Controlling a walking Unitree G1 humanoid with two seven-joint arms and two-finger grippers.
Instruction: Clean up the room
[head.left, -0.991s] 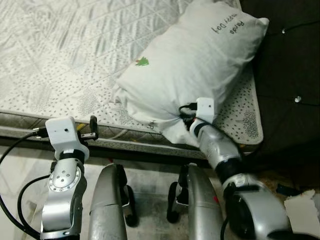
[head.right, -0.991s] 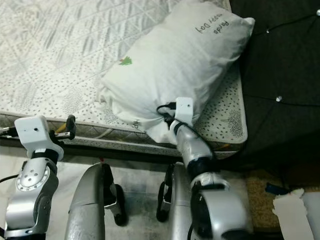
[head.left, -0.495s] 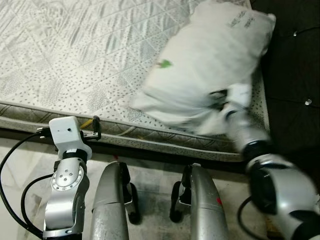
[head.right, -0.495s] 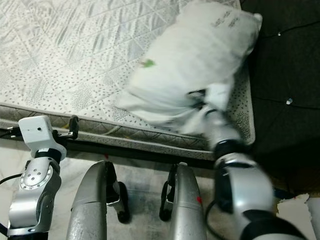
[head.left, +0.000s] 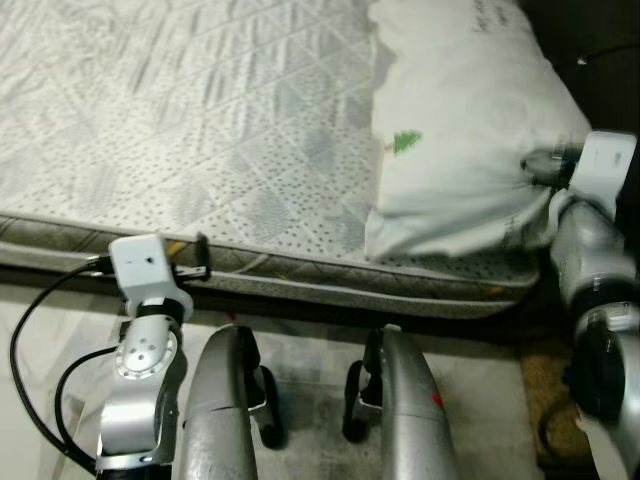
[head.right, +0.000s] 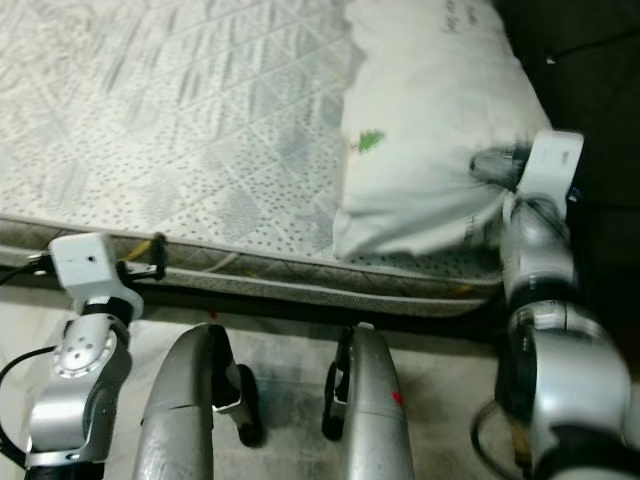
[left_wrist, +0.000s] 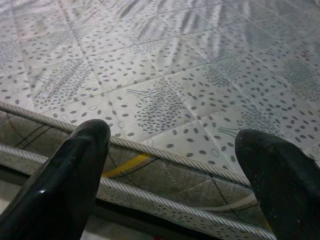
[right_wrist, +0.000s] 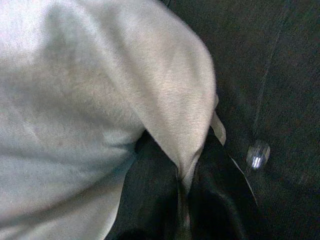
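Pinching a fold of the white pillow (head.left: 460, 140), the right gripper (right_wrist: 182, 190) has its jaws clamped tight

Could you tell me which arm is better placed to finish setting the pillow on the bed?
The right. The right gripper is already pinched on a fold of the white pillow, which lies on the mattress by the dark headboard. The left gripper hangs open at the mattress edge, away from the pillow.

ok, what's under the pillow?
The pillow lies on the mattress at its right end, near the dark headboard. The right gripper pinches its edge. Anything beneath it is covered.
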